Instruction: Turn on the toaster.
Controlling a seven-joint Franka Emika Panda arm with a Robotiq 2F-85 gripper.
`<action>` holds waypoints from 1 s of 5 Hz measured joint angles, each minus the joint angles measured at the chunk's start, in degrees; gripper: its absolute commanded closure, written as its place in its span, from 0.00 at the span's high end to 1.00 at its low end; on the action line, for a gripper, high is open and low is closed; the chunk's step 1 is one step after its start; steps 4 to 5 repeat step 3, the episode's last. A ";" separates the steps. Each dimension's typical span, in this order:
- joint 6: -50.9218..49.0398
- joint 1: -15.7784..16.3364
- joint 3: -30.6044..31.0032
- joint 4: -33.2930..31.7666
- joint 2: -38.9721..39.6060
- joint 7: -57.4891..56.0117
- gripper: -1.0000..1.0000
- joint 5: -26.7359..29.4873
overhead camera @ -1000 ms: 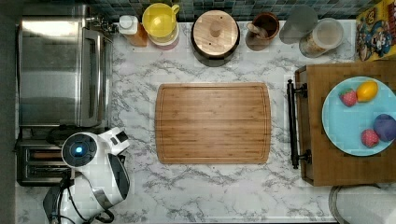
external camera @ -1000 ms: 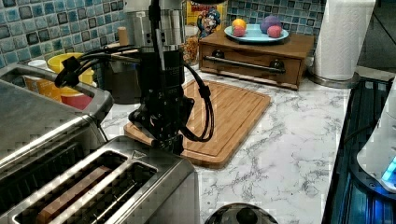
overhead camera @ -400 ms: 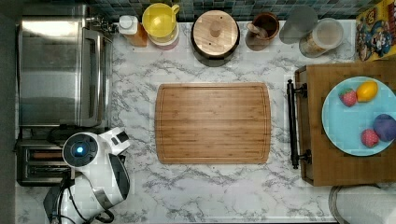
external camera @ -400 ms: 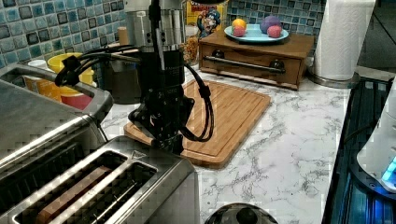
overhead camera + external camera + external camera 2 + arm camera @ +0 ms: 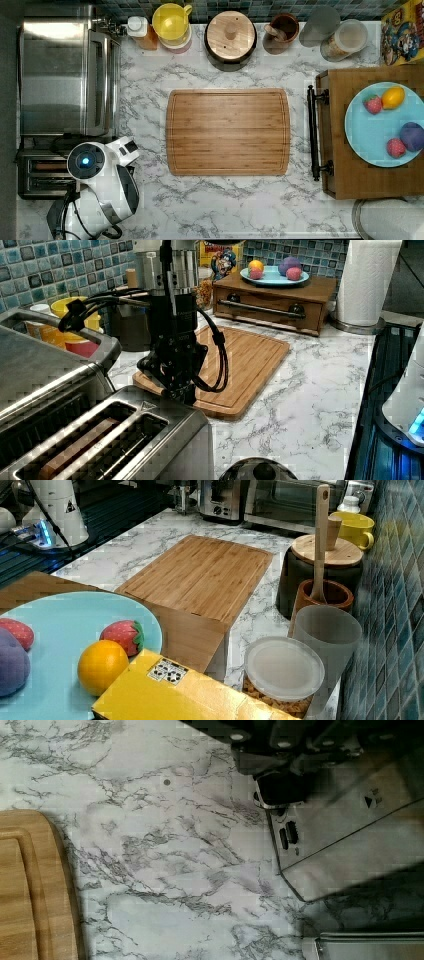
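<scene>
Toaster, boxy stainless steel with two long slots [image 5: 100,440], sits beside the large steel oven [image 5: 65,75].
Black gripper [image 5: 181,390] apparently presses its black lever knob [image 5: 280,787] down from above; finger state I cannot tell.

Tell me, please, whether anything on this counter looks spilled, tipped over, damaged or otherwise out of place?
Nothing stands out. The cutting board lies flat and bare on the marble counter, the containers along the tiled wall stand upright, and the fruit sits on the blue plate. The gripper hangs at the toaster end, which looks intact.
</scene>
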 measured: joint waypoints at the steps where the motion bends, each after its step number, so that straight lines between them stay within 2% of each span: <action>1: -0.08 -0.22 -0.01 0.00 0.07 0.00 0.00 0.38; 5: -0.11 -0.25 0.08 -0.11 -0.01 0.00 0.00 0.42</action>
